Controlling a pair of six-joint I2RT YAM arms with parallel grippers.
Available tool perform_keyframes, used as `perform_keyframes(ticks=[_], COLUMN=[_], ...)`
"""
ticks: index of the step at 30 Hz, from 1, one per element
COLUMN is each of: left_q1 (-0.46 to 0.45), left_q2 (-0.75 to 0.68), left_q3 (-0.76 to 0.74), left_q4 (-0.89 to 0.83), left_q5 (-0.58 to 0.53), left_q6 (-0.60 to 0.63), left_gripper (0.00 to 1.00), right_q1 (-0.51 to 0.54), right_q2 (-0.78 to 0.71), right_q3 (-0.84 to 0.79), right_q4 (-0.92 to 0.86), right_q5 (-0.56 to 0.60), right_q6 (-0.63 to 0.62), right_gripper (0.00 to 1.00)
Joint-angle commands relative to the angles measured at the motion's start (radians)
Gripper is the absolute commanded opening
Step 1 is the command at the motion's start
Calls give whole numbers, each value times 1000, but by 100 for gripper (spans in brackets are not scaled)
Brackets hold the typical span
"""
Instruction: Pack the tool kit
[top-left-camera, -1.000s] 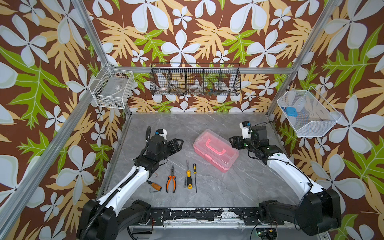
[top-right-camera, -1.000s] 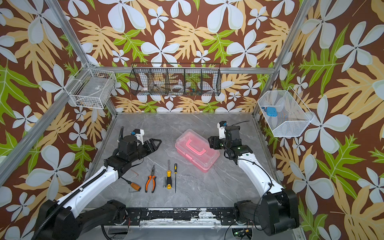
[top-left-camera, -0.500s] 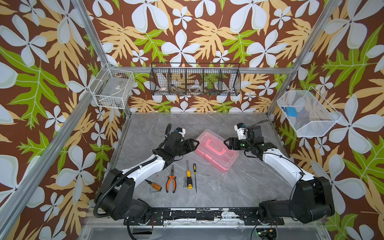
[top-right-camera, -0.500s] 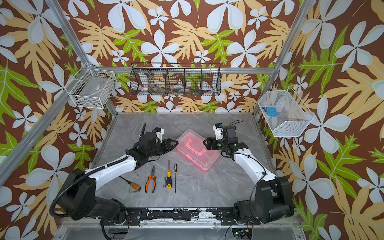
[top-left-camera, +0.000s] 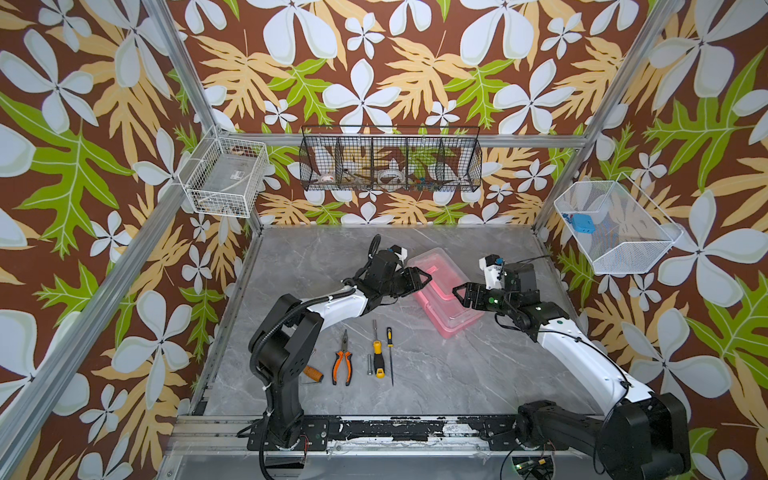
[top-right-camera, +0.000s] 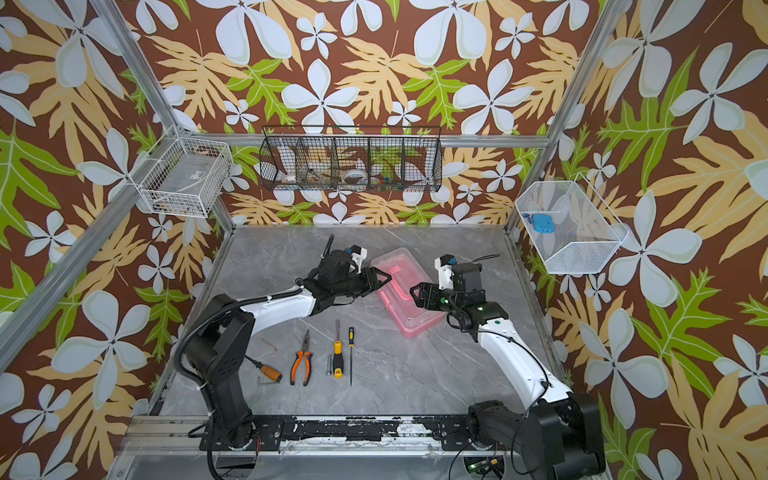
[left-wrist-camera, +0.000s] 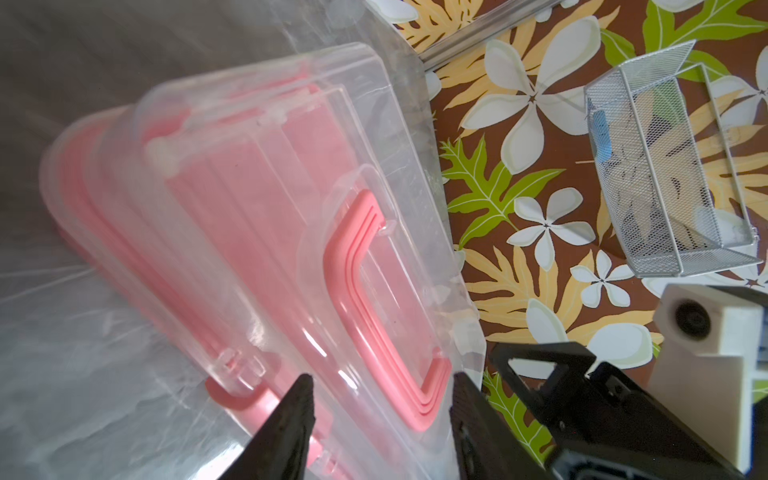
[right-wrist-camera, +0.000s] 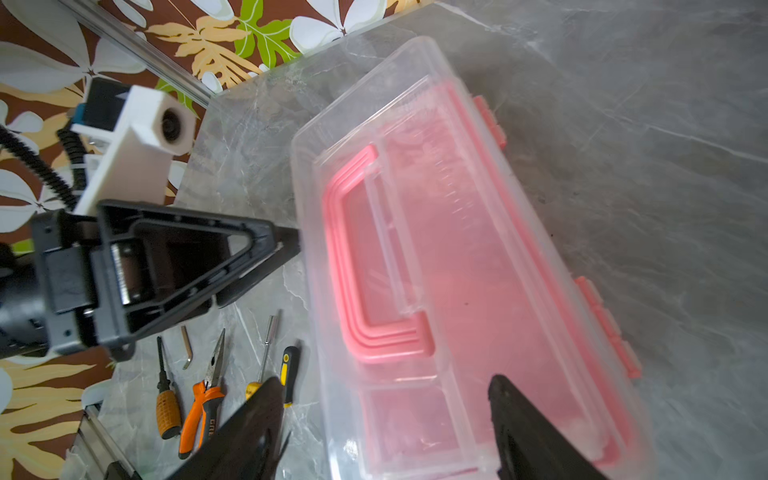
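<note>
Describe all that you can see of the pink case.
The pink case is a rectangular box of see-through plastic with a clear lid, a pink handle folded flat on top and pink latches along one long side. It looks closed and lies flat, slantwise on the grey table. The open left gripper reaches its edge beside the handle; the open right gripper hangs over its other end.

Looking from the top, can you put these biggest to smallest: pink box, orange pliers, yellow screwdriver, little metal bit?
1. pink box, largest.
2. orange pliers and yellow screwdriver: about equally long, so a tie, though the pliers are wider.
3. little metal bit, smallest.
</note>
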Motion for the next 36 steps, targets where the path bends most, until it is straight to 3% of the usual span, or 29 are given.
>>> perform_keyframes(ticks=[1,9,17,19,23,28,36], left_q1=[-12,-11,-2,2,7,11,18], left_q2=[49,-35,-242,-268,-280,-252,-161], left_q3=[74,92,-51,-94,-209,-304,-317], left_q4=[28,-52,-118,-110,-12,135,251], left_q5=[49,1,-65,-59,-5,55,103], left_q6=[-17,44,124,117,60,-41,-128], left_gripper=[54,60,70,73,74,71,70], right_q1=[0,-2,9,33,124,202,204], right_q2=[-21,9,94,121,199,280,342], right_q3=[-3,80,212,236,295,340,323], right_q4=[-8,-58,-115,-116,-127,-125,-112], right_q5=[40,159,377,424,491,450,308], right_q6=[39,-14,-130,-159,-221,-267,-262], right_gripper=[79,85,89,85,67,59,72])
